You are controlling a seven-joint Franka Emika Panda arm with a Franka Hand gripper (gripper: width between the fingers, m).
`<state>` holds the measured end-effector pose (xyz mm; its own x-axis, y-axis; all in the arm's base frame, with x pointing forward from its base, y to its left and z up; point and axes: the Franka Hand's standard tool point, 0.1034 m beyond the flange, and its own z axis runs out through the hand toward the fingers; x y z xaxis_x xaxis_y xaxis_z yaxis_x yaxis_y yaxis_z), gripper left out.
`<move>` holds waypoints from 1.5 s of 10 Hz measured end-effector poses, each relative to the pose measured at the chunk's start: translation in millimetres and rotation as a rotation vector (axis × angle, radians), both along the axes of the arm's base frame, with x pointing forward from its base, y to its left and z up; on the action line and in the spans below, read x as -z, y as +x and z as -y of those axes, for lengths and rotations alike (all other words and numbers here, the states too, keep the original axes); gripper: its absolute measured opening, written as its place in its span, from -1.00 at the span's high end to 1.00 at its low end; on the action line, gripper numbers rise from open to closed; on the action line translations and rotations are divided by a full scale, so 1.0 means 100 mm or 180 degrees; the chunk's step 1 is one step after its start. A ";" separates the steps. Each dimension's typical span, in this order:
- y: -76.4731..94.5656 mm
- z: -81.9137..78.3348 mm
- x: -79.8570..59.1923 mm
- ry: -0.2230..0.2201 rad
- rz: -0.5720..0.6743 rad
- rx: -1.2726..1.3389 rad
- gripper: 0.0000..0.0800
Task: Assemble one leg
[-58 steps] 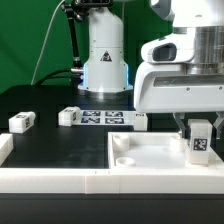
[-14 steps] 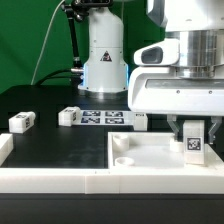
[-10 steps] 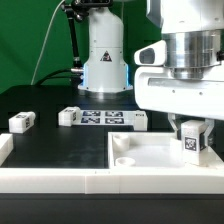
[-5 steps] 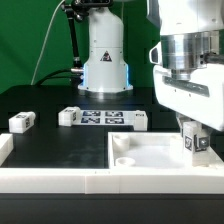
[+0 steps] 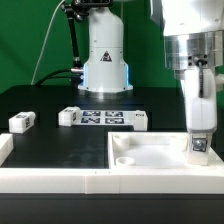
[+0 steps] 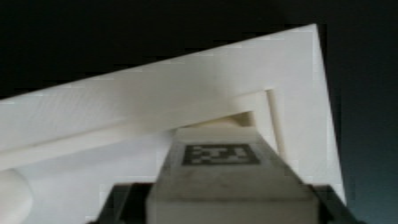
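My gripper (image 5: 200, 140) is shut on a white leg (image 5: 199, 146) with a black-and-white tag, held upright. The leg stands over the right corner of the large white square panel (image 5: 150, 155) in the exterior view. In the wrist view the leg (image 6: 222, 170) fills the space between my dark fingers (image 6: 121, 205), its end at a corner of the panel (image 6: 160, 95). Whether the leg sits in the corner socket is hidden by the leg itself.
Loose white legs lie on the black table: one at the exterior view's left (image 5: 22, 121), one by the marker board (image 5: 69, 116), one at the board's right end (image 5: 140, 121). The marker board (image 5: 106, 119) lies in front of the robot base (image 5: 105, 60). A round socket (image 5: 123, 157) shows in the panel.
The wrist has turned about its vertical axis with the leg held, so the wide gripper body now shows narrow, edge-on. The leg stays over the panel's right corner and sits slightly lower.
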<state>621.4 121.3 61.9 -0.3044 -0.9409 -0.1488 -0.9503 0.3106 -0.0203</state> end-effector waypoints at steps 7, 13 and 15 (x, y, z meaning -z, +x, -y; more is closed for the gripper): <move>0.00 -0.02 -0.01 -0.0093 0.0170 -0.1394 -0.61; 0.03 -0.03 -0.02 -0.0236 0.0234 -0.3630 -0.62; 0.04 0.02 -0.02 -0.0245 0.0302 -0.4246 -0.62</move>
<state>625.0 119.0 63.8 0.8554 -0.5154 -0.0517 -0.5180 -0.8518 -0.0781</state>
